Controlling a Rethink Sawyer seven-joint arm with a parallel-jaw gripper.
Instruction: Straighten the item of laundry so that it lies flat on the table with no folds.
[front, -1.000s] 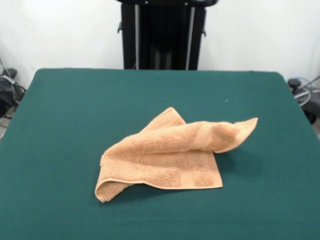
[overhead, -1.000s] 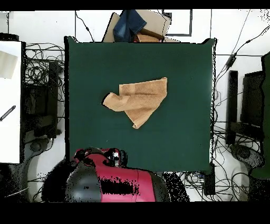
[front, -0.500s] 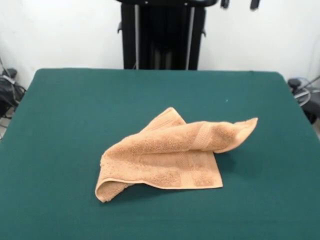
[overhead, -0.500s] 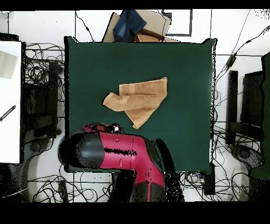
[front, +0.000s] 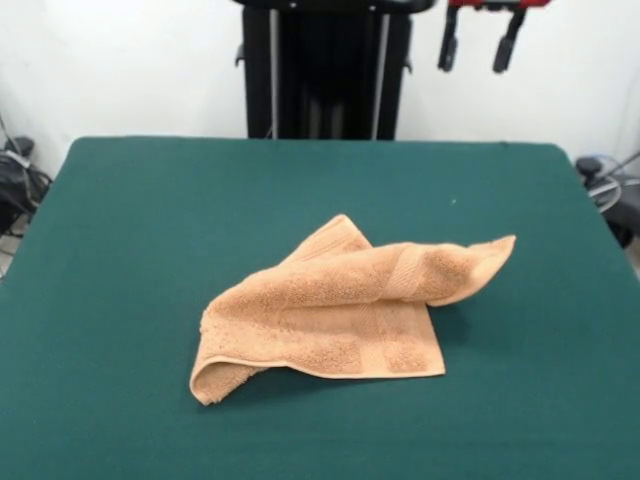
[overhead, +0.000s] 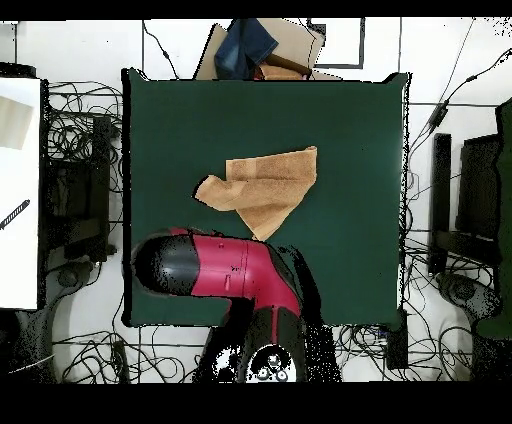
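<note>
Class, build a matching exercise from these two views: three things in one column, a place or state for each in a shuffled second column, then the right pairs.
Things:
1. towel
2. table
3. claw

Places or states:
A. dark green, bearing the cloth
B. open, hanging above the table's far edge
C. crumpled, one side folded over itself

Pairs: 1-C, 2-A, 3-B

In the front view only a red strip and the two dark fingers of the gripper (front: 479, 45) showed below the top edge, spread apart; the arm above them was cut off. From overhead, the red and black arm (overhead: 215, 270) covered the gripper and part of the table (overhead: 340, 120) near the robot. A folded-over flap hid the middle of the towel (front: 340, 310). The table's near edge was cropped in the front view
</note>
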